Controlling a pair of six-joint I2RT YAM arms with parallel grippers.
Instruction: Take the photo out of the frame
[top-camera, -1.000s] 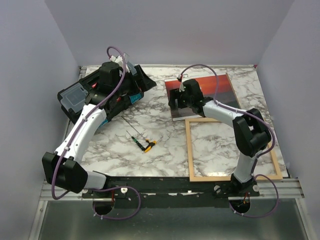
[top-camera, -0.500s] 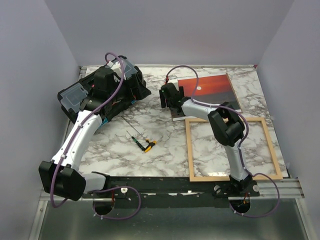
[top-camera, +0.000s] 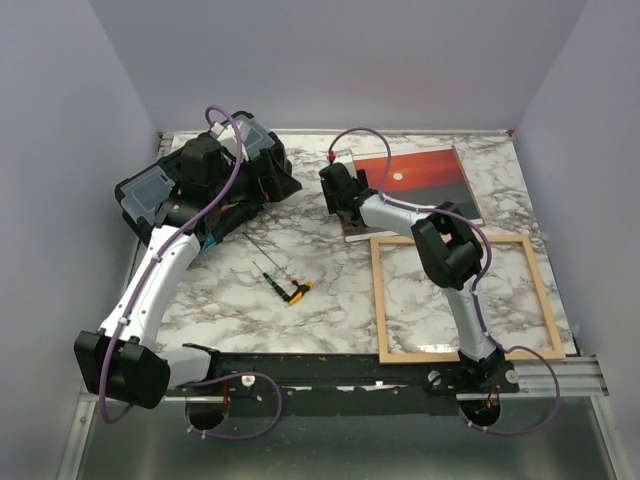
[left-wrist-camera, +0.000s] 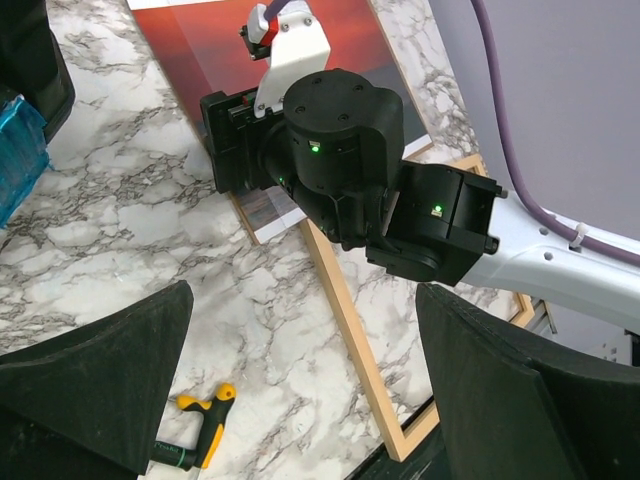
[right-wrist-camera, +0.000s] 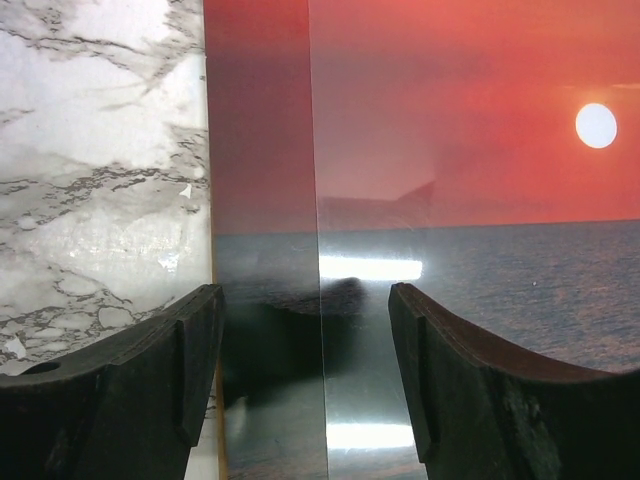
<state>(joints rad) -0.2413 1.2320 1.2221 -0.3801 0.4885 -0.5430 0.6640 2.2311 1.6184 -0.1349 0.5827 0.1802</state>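
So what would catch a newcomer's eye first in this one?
The red-orange sunset photo, lying at the far right of the marble table, with the right gripper poised over its left edge, fingers apart. Nearer the arms lies the light-wood frame, marble showing through it; a black tool case sits far left.

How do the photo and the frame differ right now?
The photo is a solid red-orange sunset print; the frame is a thin light-wood outline with marble showing through. The frame is the larger and lies toward the near edge of the table; the photo lies farther back. The right gripper, fingers apart, is at the photo's left edge, not at the frame. Both are rectangles lying flat on the table.
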